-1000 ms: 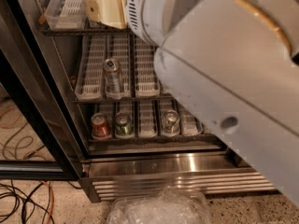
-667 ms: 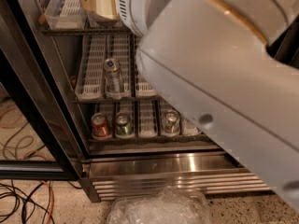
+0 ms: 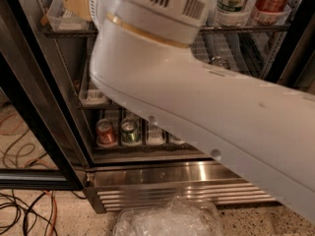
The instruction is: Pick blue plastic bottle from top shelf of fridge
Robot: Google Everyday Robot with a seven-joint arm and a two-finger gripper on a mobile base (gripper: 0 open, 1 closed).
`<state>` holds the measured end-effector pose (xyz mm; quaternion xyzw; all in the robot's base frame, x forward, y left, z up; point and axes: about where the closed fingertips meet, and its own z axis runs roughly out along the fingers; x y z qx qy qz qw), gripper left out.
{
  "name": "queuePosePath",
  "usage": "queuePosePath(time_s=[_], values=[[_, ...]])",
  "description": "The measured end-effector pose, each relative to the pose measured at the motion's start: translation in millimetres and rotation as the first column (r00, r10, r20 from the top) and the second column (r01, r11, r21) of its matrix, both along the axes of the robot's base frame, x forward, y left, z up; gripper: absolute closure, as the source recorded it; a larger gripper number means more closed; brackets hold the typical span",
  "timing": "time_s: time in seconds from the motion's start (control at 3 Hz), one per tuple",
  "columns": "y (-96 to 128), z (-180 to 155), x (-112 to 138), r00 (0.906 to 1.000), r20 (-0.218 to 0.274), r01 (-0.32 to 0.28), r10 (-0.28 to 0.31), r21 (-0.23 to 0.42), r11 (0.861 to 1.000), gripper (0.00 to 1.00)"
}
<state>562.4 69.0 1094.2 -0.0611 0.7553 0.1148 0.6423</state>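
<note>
At the far left of the top shelf (image 3: 69, 32), a tan piece that I take for the gripper (image 3: 75, 1) sits over a white slotted tray (image 3: 60, 18), up against the upper edge of the view. How far it is open, or whether it holds anything, I cannot tell; only that tan piece shows. Just right of it the white arm (image 3: 197, 102) fills the middle and hides most of the shelf's width. Past the arm two bottles stand upright on the same shelf, one with a green label (image 3: 234, 1) and then one with a red label (image 3: 272, 1); neither is the target. The blue bottle is nowhere visible in the fridge (image 3: 162, 173). If it is on this shelf, my guess is that it stands ahead of the gripper and slightly to its left, probably upright like its neighbours. The coming reach would then turn on a slight shift to the left and forward
</note>
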Motion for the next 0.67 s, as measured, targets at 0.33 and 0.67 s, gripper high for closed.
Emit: queuePosePath(time_s=[0.33,0.67], values=[[-5.8,15.7,0.3,0.9978,0.059,0.034,-0.032,-0.039,0.999,0.0],[-0.4,23.0,-4.8,0.9967,0.078,0.028,-0.022,-0.073,0.997,0.0]])
